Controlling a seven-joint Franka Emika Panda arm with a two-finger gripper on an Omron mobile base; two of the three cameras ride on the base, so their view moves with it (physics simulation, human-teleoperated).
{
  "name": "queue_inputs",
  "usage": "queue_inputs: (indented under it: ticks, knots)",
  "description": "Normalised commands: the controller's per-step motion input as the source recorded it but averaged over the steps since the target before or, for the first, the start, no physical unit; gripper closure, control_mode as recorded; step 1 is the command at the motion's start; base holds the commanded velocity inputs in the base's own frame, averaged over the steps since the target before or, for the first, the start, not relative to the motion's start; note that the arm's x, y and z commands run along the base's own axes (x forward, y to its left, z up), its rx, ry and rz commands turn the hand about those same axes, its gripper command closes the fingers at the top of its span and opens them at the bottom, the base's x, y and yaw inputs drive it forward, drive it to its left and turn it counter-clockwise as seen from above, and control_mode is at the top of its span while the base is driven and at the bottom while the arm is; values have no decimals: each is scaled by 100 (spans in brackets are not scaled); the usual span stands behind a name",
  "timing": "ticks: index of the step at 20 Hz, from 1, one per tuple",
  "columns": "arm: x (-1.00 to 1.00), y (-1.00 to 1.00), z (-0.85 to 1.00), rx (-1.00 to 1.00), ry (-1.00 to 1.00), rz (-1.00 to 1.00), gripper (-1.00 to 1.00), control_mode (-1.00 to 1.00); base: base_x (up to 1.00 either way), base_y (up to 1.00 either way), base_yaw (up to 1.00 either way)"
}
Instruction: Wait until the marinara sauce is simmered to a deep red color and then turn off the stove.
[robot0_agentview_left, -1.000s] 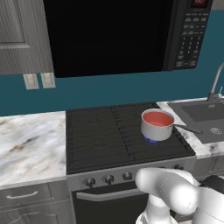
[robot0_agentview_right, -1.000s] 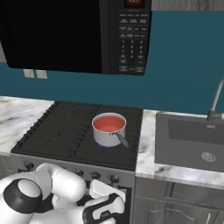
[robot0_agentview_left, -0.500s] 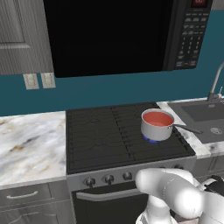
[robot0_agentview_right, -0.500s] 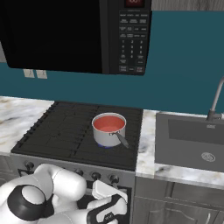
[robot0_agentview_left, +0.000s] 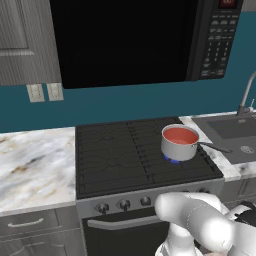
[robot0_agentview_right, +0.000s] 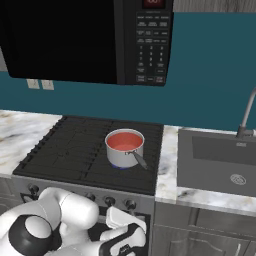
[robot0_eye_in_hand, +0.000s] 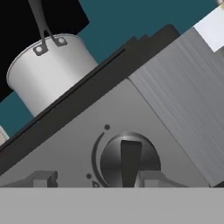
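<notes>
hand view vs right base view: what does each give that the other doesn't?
Hand view: a stove knob close up, with the claw just short of it, and the saucepan's outer wall from below. Right base view: the red-orange marinara sauce, the blue flame under the pan, the microwave and the sink. Both: the saucepan and the stove's steel front.

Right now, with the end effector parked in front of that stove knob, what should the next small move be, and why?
Probably ease the end effector straight forward onto the knob, then twist it off. In the hand view the knob sits between the two fingertips, not yet gripped. The marinara sauce in the saucepan already looks red, and a blue flame shows under the pan on the stove.
</notes>
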Motion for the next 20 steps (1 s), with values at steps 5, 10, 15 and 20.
queue_inputs:
  ticks: [5,10,15,20]
  knots:
    - [-15,-9,0,0,-5,0,-100,-100,0,0,0]
    - [0,0,0,0,0,0,-100,-100,0,0,0]
    - [4,0,0,0,0,0,-100,-100,0,0,0]
    - [24,0,0,0,0,0,-100,-100,0,0,0]
